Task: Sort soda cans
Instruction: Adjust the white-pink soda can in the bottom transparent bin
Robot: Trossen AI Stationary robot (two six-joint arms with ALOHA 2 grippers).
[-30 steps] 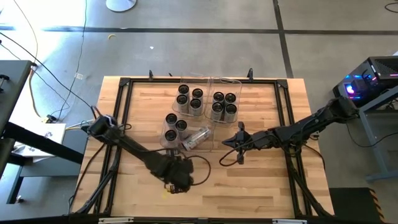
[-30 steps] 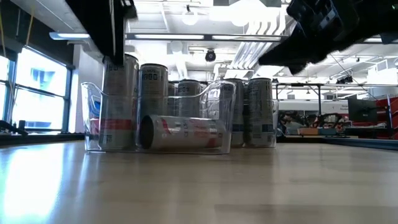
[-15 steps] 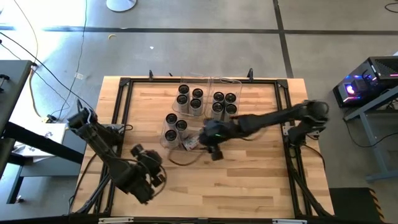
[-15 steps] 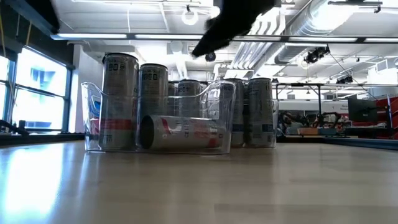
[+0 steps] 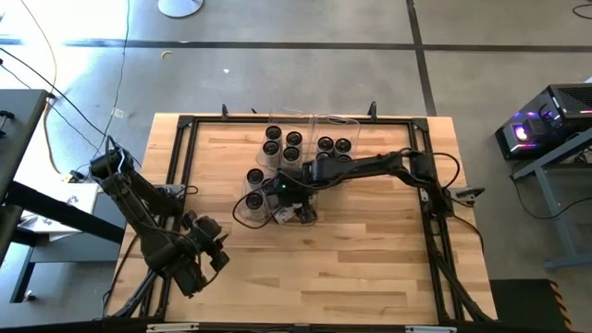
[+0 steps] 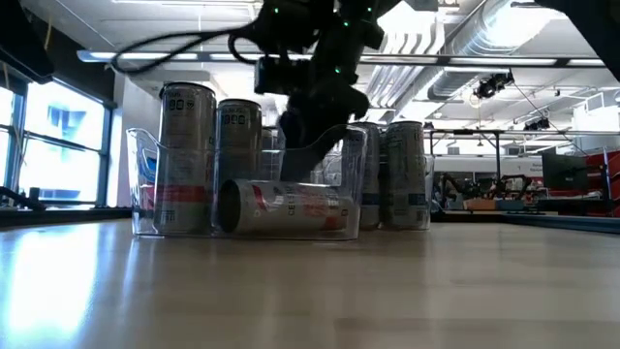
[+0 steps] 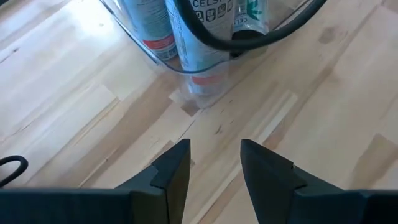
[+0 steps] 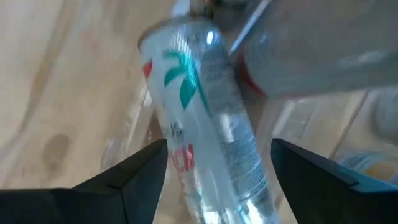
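Note:
A soda can [image 8: 205,124] lies on its side in the near clear bin [image 6: 145,184], beside two upright cans [image 5: 256,182]. My right gripper [image 8: 217,149] hangs over it from above, open, with one finger on each side of the can's body [image 6: 283,206]. Two far bins [image 5: 305,120] hold several more upright cans [image 5: 282,143]. My left gripper [image 7: 214,149] is open with nothing between its fingers, above bare wood near the table's near-left corner [image 5: 208,248], facing the near bin.
A black frame rail [image 5: 185,122] runs round the tabletop. A dark cable [image 5: 242,215] loops off the right arm beside the near bin. Bare wood [image 5: 361,268] stretches across the table's near and right parts.
My right gripper has swung from the table's right middle toward the left, tipped downward, and come over the lying can in the near bin. My left gripper has drawn back from the near middle toward the near-left corner. The cans have stayed put.

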